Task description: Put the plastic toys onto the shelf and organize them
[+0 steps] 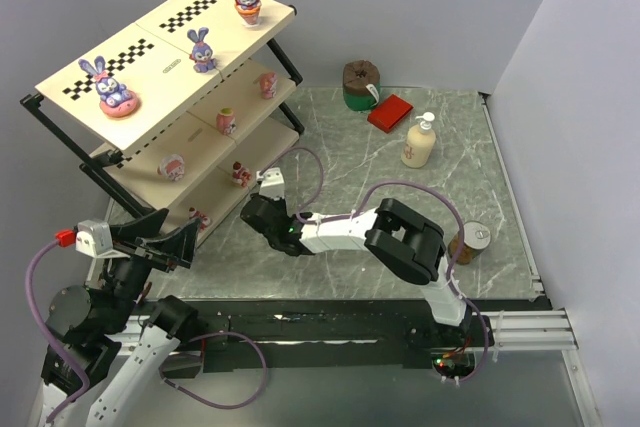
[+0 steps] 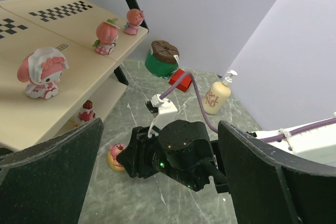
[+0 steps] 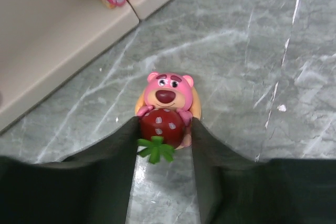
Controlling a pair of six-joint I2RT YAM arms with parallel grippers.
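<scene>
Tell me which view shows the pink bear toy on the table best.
Right wrist: the pink bear toy fills the centre, face clear, between the fingers of the right pincer. Left wrist shows only part of it behind the right arm. Top external hides it under that arm.

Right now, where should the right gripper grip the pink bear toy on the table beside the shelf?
Across the two sides of the strawberry on the pink bear toy, from its front. The toy faces the right gripper, and the strawberry is its rounded middle; the fingers sit against both sides.
</scene>
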